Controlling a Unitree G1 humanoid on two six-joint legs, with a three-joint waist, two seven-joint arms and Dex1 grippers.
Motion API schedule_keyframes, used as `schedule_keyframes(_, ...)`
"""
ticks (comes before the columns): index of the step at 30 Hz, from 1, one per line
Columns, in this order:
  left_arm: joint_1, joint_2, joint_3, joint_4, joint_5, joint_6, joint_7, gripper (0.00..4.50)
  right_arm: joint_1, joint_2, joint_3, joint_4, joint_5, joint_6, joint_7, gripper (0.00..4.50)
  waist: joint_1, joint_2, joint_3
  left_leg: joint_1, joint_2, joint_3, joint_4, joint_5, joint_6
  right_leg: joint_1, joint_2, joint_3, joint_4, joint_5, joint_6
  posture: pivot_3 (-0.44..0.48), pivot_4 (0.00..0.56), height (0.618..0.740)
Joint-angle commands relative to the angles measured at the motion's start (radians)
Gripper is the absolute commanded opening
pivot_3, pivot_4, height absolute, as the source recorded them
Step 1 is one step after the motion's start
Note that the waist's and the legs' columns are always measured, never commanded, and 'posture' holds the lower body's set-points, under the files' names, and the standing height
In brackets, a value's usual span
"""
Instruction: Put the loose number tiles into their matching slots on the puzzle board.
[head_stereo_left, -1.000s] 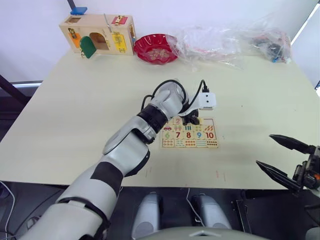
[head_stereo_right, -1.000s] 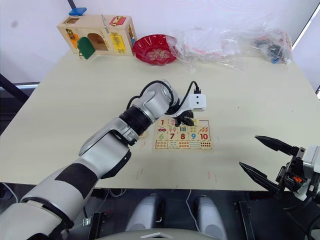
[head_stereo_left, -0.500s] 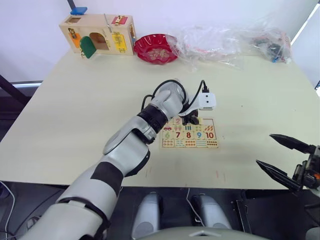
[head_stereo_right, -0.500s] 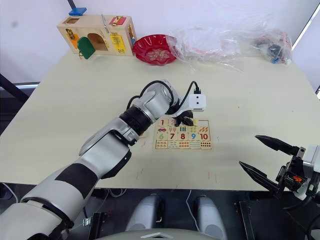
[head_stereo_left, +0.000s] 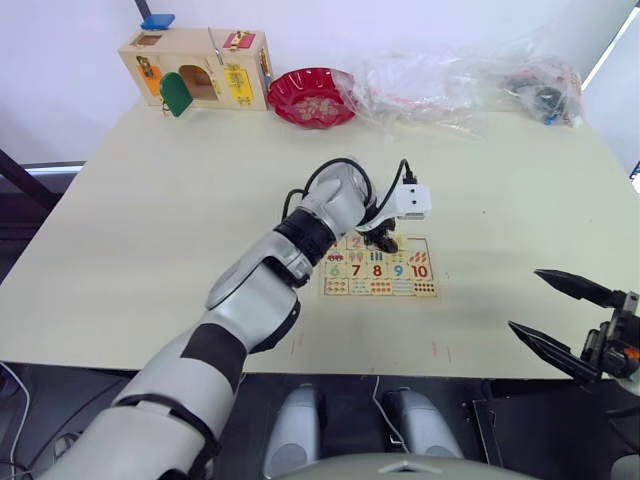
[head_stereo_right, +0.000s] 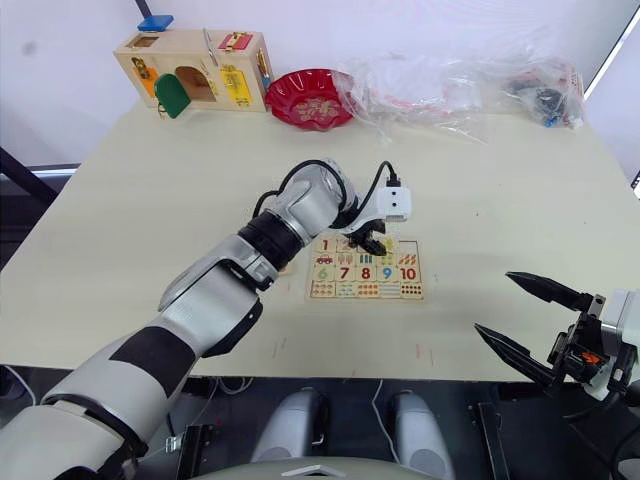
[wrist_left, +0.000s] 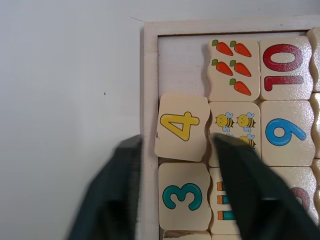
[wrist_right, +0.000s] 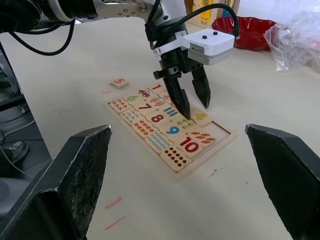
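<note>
- Tile 4 (wrist_left: 182, 126), pale wood with a yellow digit, lies crooked over its slot on your puzzle board (wrist_left: 150, 70), beside tile 3 (wrist_left: 183, 196).
- Your left gripper (wrist_left: 176, 197) is spread apart above it.
- Your right gripper (head_stereo_right: 530, 323) is wide apart too.

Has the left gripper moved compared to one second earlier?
Yes, slightly: the left gripper has spread a little wider over the puzzle board, now open above the 4 tile.

Yellow 4 tile (wrist_left: 181, 126), teal 3 tile (wrist_left: 183, 196) — pale-wood puzzle board (wrist_left: 150, 60), orange carrots (wrist_left: 232, 65).
</note>
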Motion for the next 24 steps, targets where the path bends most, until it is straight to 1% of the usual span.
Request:
schedule_keyframes(1, -0.051, 0.013, 0.050, -0.046, -0.025, 0.023, -0.033, 2.83, 0.001, 0.000, -0.016, -0.020, 0.013, -0.018, -0.002, 4.50, 0.000, 0.000, 0.000, 0.000, 0.000, 0.000, 0.000, 0.000, 0.000, 0.000, 0.000, 0.000, 0.000, 0.000, 0.000, 0.000, 0.150, 0.740)
schedule_keyframes(6, -0.093, 0.062, 0.118, -0.053, -0.077, 0.041, -0.091, 2.83, 0.000, 0.004, -0.010, -0.020, 0.009, -0.022, -0.005, 4.50, -0.001, 0.000, 0.000, 0.000, 0.000, 0.000, 0.000, 0.000, 0.000, 0.000, 0.000, 0.000, 0.000, 0.000, 0.000, 0.000, 0.150, 0.740)
schedule_keyframes(8, -0.100, 0.078, 0.179, -0.020, -0.121, 0.012, -0.083, 2.83, -0.006, 0.005, -0.003, -0.015, 0.006, -0.025, -0.006, 4.50, -0.001, 0.000, 0.000, 0.000, 0.000, 0.000, 0.000, 0.000, 0.000, 0.000, 0.000, 0.000, 0.000, 0.000, 0.000, 0.000, 0.150, 0.740)
schedule_keyframes(9, -0.093, 0.086, 0.196, -0.010, -0.128, -0.023, -0.070, 2.83, -0.008, 0.005, 0.000, -0.013, 0.004, -0.026, -0.006, 4.50, -0.001, 0.000, 0.000, 0.000, 0.000, 0.000, 0.000, 0.000, 0.000, 0.000, 0.000, 0.000, 0.000, 0.000, 0.000, 0.000, 0.150, 0.740)
schedule_keyframes(10, -0.080, 0.082, 0.234, 0.000, -0.164, -0.058, -0.074, 2.83, -0.010, 0.005, 0.002, -0.011, 0.004, -0.028, -0.006, 4.50, -0.001, 0.000, 0.000, 0.000, 0.000, 0.000, 0.000, 0.000, 0.000, 0.000, 0.000, 0.000, 0.000, 0.000, 0.000, 0.000, 0.150, 0.740)
schedule_keyframes(13, -0.067, 0.073, 0.245, 0.049, -0.180, -0.106, -0.102, 2.83, -0.015, 0.003, 0.009, -0.005, 0.000, -0.031, -0.006, 4.50, 0.001, 0.000, 0.000, 0.000, 0.000, 0.000, 0.000, 0.000, 0.000, 0.000, 0.000, 0.000, 0.000, 0.000, 0.000, 0.000, 0.150, 0.740)
schedule_keyframes(16, -0.034, 0.059, 0.242, 0.084, -0.164, -0.231, -0.050, 2.83, -0.018, 0.004, 0.015, -0.006, -0.002, -0.031, -0.008, 4.50, 0.001, 0.000, 0.000, 0.000, 0.000, 0.000, 0.000, 0.000, 0.000, 0.000, 0.000, 0.000, 0.000, 0.001, 0.001, 0.000, 0.150, 0.740)
schedule_keyframes(18, -0.022, 0.054, 0.240, 0.103, -0.158, -0.275, -0.033, 2.83, -0.017, 0.005, 0.015, -0.008, -0.002, -0.030, -0.008, 4.50, 0.001, 0.000, 0.000, 0.000, 0.000, 0.000, 0.000, 0.000, 0.000, 0.000, 0.000, 0.000, 0.000, 0.002, 0.000, 0.000, 0.150, 0.740)
schedule_keyframes(19, -0.013, 0.047, 0.243, 0.120, -0.157, -0.299, -0.023, 2.30, -0.016, 0.005, 0.014, -0.009, -0.001, -0.030, -0.008, 4.50, 0.001, 0.000, 0.000, 0.000, 0.000, 0.000, 0.000, 0.000, 0.000, 0.000, 0.000, 0.000, 0.000, 0.003, -0.001, 0.000, 0.150, 0.740)
schedule_keyframes(20, -0.004, 0.044, 0.240, 0.135, -0.150, -0.336, -0.008, 2.01, -0.015, 0.005, 0.014, -0.010, -0.001, -0.029, -0.009, 4.50, 0.001, 0.000, 0.000, 0.000, 0.000, 0.000, 0.000, 0.000, 0.000, 0.000, 0.000, 0.000, 0.000, 0.003, -0.001, 0.000, 0.150, 0.740)
schedule_keyframes(21, 0.003, 0.040, 0.239, 0.155, -0.142, -0.354, 0.011, 1.47, -0.013, 0.005, 0.013, -0.011, -0.001, -0.029, -0.010, 4.50, 0.001, 0.000, 0.000, 0.000, 0.000, 0.000, 0.000, 0.000, 0.000, 0.000, 0.000, 0.000, 0.000, 0.003, -0.001, 0.000, 0.150, 0.740)
schedule_keyframes(22, 0.005, 0.036, 0.240, 0.172, -0.139, -0.368, 0.024, 1.04, -0.012, 0.005, 0.014, -0.013, -0.001, -0.029, -0.011, 4.50, 0.001, 0.000, 0.000, 0.000, 0.000, 0.000, 0.000, 0.000, 0.000, 0.000, 0.000, 0.000, 0.000, 0.003, -0.001, 0.000, 0.150, 0.740)
schedule_keyframes(23, 0.007, 0.032, 0.242, 0.184, -0.135, -0.389, 0.038, 0.47, -0.011, 0.006, 0.014, -0.014, -0.002, -0.029, -0.012, 4.50, 0.001, 0.000, 0.000, 0.000, 0.000, 0.000, 0.000, 0.000, 0.000, 0.000, 0.000, 0.000, 0.000, 0.003, -0.001, 0.000, 0.150, 0.740)
schedule_keyframes(24, 0.008, 0.030, 0.242, 0.196, -0.130, -0.407, 0.050, 0.12, -0.009, 0.007, 0.015, -0.016, -0.002, -0.029, -0.013, 4.50, 0.001, 0.000, 0.000, 0.000, 0.000, 0.000, 0.000, 0.000, 0.000, 0.000, 0.000, 0.000, 0.000, 0.003, -0.001, 0.000, 0.150, 0.740)
